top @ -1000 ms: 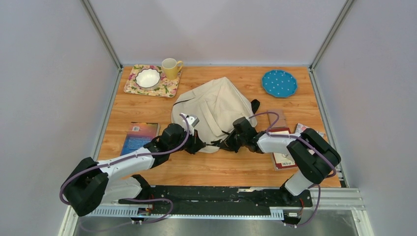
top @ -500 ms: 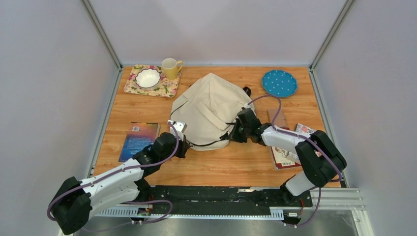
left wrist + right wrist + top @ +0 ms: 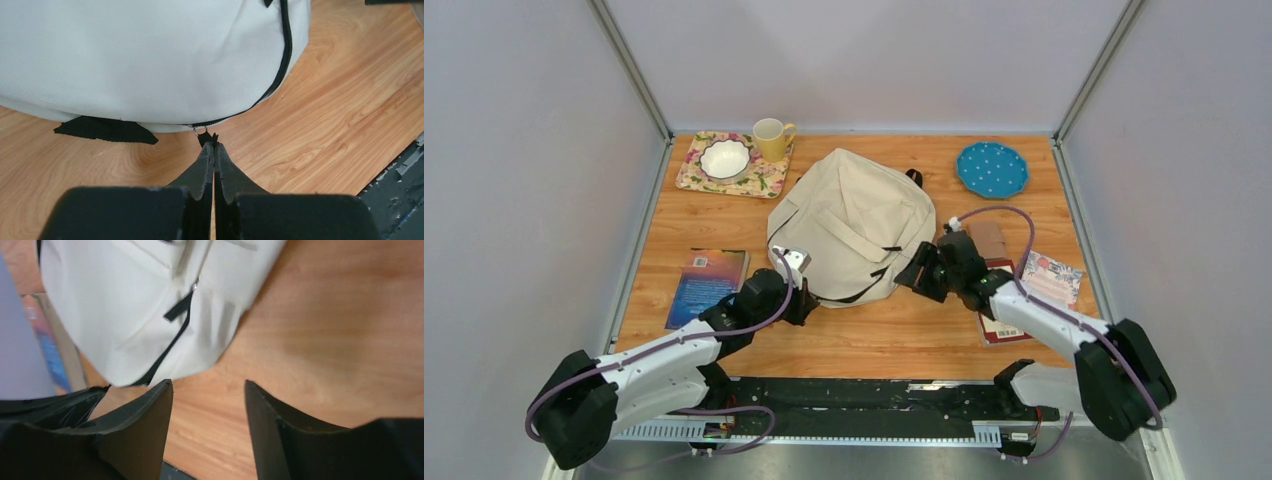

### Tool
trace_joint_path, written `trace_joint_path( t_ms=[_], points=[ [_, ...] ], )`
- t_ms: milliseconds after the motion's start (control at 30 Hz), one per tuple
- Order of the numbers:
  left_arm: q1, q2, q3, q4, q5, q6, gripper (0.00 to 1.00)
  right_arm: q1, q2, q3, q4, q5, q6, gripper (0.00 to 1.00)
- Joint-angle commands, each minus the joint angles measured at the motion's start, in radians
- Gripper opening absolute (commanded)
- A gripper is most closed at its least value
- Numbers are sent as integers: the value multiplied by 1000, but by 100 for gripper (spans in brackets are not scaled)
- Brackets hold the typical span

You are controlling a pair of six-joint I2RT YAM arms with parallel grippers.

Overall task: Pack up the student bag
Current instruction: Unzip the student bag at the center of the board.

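The student bag [image 3: 849,215] sits mid-table, a rounded cream lump w/ its long axis running roughly near-to-far and its black top loop [image 3: 913,177] at the far-right end. Both arms reach in from the near edge, so the bag lies ahead of each gripper, away from the bases. The left gripper [image 3: 214,148] is at the bag's near-left rim, jaws pressed tight on the zipper pull [image 3: 205,136]. Its wrist view shows the small black tab and metal ring pinched right at the tips, low over the wood. From that pull the black zip line [image 3: 285,55] runs off to the right and curves up round the bag's edge, i.e. toward the right arm's side. Can't tell from here whether that stretch is zipped or parted. The right gripper [image 3: 208,386] stands just beside the near-right corner, clear of the fabric, jaws spread w/ only bare table [image 3: 325,330] btw them — holding nothing. So the left arm is the one in contact, and the right is near but free. My read: the next move turns on the zip direction — the pull has to follow the seam leftward, and the soft bag will prob. drag along unless the right gripper braces it. A blue book [image 3: 707,280] lies well left of the bag, and more books [image 3: 1054,282] lie by the right arm.
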Motion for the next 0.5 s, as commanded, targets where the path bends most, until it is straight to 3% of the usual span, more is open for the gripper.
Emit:
trace_joint_path(
  t_ms=[0, 67, 167, 367, 467],
  points=[
    [0, 18, 70, 52, 86, -11, 0, 21, -177, -236, 225, -132, 297, 61],
    [-3, 26, 82, 49, 106, -5, 0, 76, -235, -286, 323, -124, 403, 63],
    [-11, 32, 105, 40, 118, 1, 0, 147, -229, -249, 305, -72, 432, 63],
    [-52, 56, 147, 14, 103, 15, 0, 193, -119, -300, 622, -55, 617, 64],
    [-86, 72, 168, -4, 75, 27, 0, 214, -62, -307, 667, -34, 664, 65]
  ],
)
